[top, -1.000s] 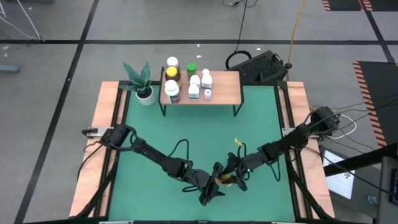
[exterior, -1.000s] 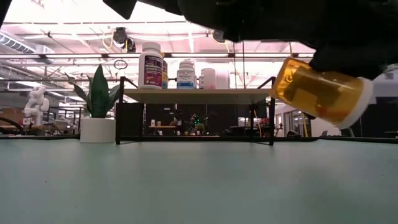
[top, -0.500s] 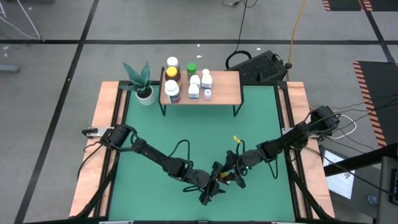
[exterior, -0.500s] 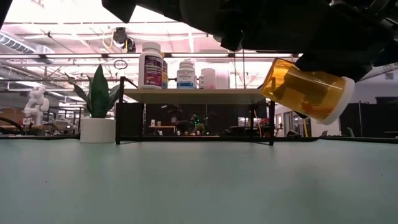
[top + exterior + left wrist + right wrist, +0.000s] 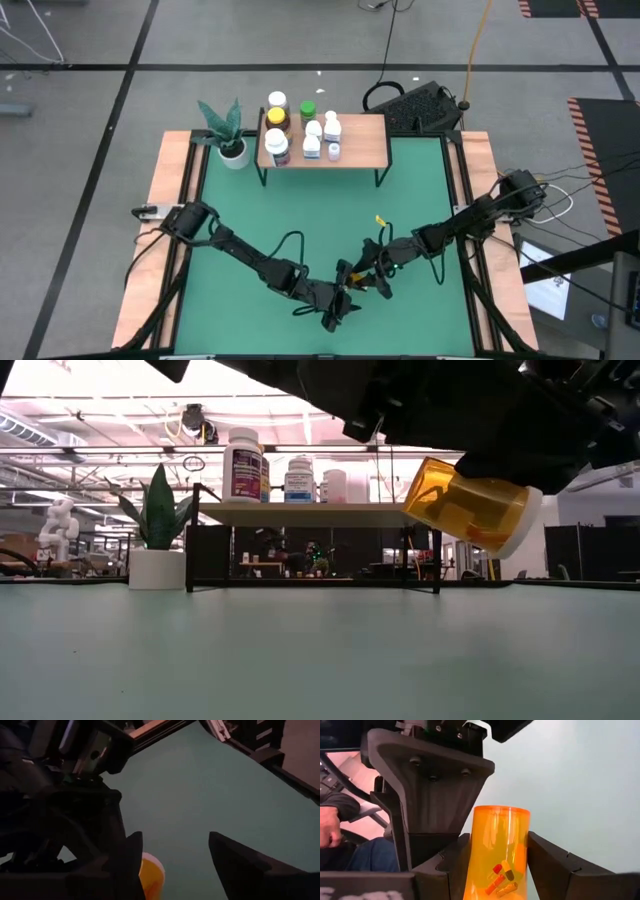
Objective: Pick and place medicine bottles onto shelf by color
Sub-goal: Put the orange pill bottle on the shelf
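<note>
Translucent orange pill bottle point(image 5: 497, 855), capsules visible inside, is pinched between the right gripper point(image 5: 495, 865) fingers, tilted, white cap lower, raised above the green table mat point(image 5: 300, 200), well in front of the light-wood shelf point(image 5: 360, 140). Left gripper point(image 5: 175, 865) is spread beside it. White bottles point(image 5: 312, 140) are stood on the shelf.

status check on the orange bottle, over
Right gripper shut on orange bottle, held tilted, clear of the mat. Left gripper open, close beside it. Shelf has bare board on its right; nothing seen in the way.
</note>
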